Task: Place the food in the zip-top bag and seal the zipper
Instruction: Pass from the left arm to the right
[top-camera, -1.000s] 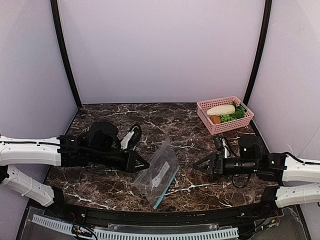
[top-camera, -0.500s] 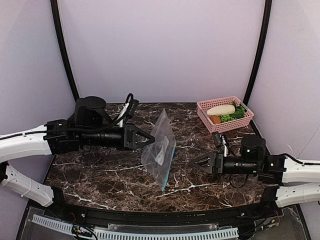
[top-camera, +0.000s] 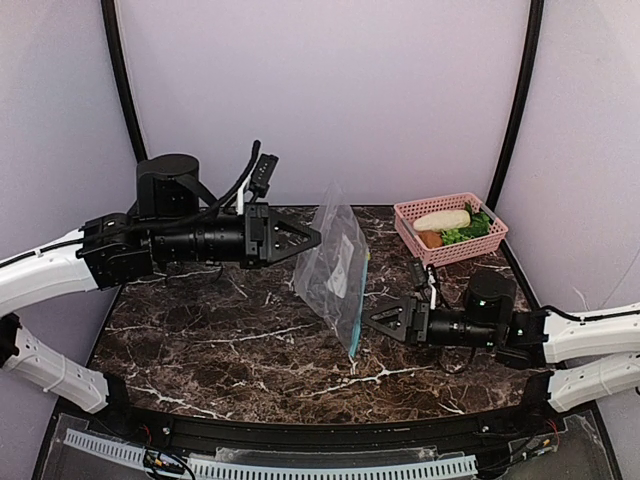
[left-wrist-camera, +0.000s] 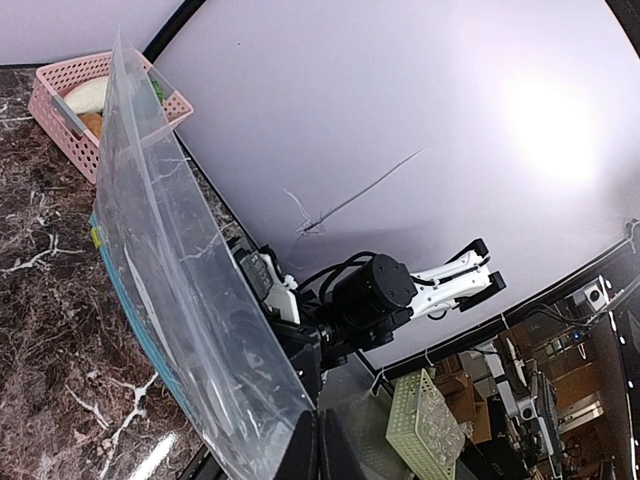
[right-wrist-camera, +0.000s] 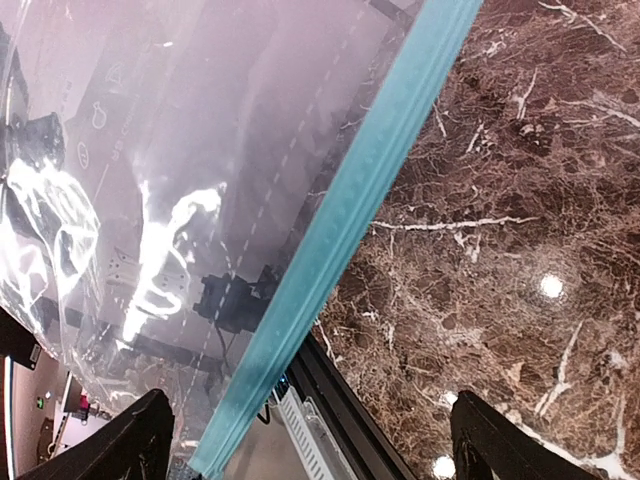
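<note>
Opening step: the left claw (top-camera: 312, 238) pinches the clear crinkly plastic bag (top-camera: 335, 268) aloft at mid-frame. The right claw (top-camera: 372, 320), spread wide, should next grip its teal zipper strip (right-wrist-camera: 365, 210).

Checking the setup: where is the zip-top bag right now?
Top view: the zip-top bag is held up mid-table, pinched by the left gripper, its zipper edge facing the open right gripper.

The clear, crinkly bag (top-camera: 335, 265) hangs upright off the table, pinched at its upper left edge by the left gripper (top-camera: 312, 239). Its teal zipper (top-camera: 360, 310) runs down the right edge. The food lies well apart in a pink basket (top-camera: 462, 252): an orange lump (top-camera: 431, 239), green leaves (top-camera: 472, 228) and a pale oblong piece (top-camera: 441, 220).
</note>
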